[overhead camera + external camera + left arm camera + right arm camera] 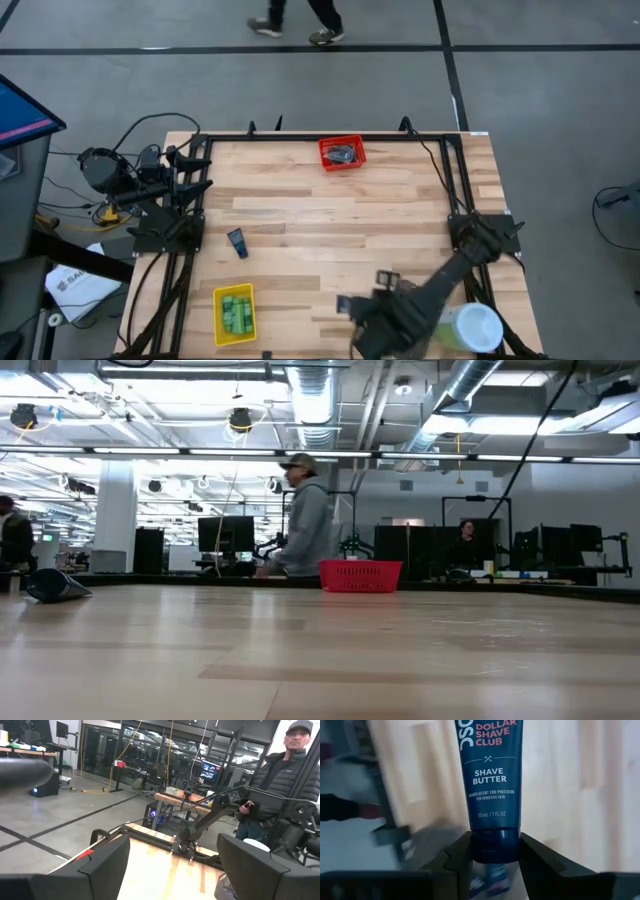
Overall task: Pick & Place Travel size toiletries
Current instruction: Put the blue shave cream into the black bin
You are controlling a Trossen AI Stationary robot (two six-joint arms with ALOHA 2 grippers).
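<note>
My right gripper (496, 851) is shut on a dark blue tube (490, 775) printed "Shave Butter". In the high view it sits near the table's near edge (362, 294). A second dark blue tube (237, 242) lies flat on the wood left of centre and shows at the far left of the low view (55, 586). Green bottles (237, 312) lie in a yellow bin at the near left. My left gripper (172, 865) is open and waits folded at the table's left edge (196, 172). My right gripper pinches the tube by its dark round cap (496, 840), one finger (455, 860) on each side. The tube's body sticks straight out past the fingertips, label toward the wrist camera, with the wood table behind it. It hangs clear of the table.
A red bin (342, 153) with dark items stands at the far edge, also in the low view (360, 575). A big pale green and white tub (470, 328) lies under my right arm at the near right. People stand beyond the table.
</note>
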